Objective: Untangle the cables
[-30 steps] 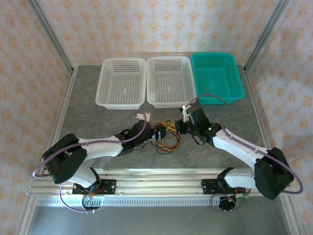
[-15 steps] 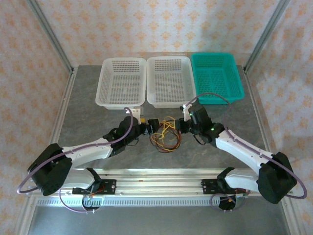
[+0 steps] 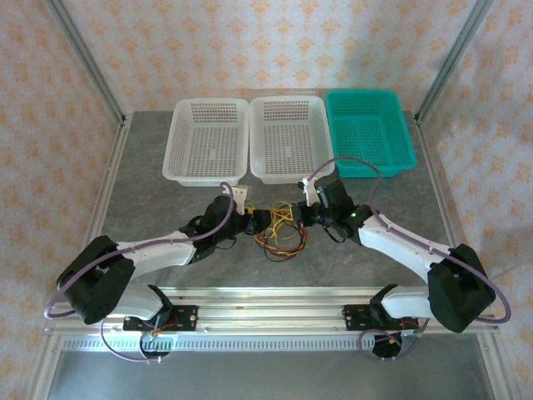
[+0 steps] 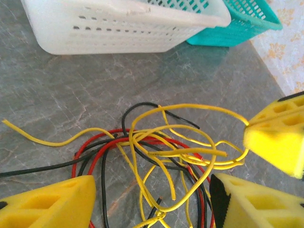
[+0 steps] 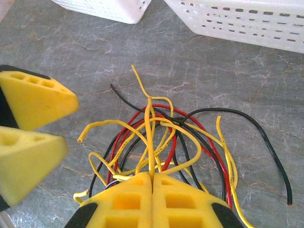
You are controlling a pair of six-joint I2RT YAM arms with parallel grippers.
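Overhead, cables [image 3: 281,232] blur — up close, right fingers [image 5: 137,192] pinch yellow cable [image 5: 150,137].

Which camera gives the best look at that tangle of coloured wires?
The right wrist view: the wires lie spread out, red, black and yellow strands distinct, one yellow strand pinched in the shut right pincer. The left wrist view cuts off the tangle's near part. From above it is a small knot.

Tangled cables [image 4: 142,141] cut off by lower edge, left wrist view; strands too small to separate from above
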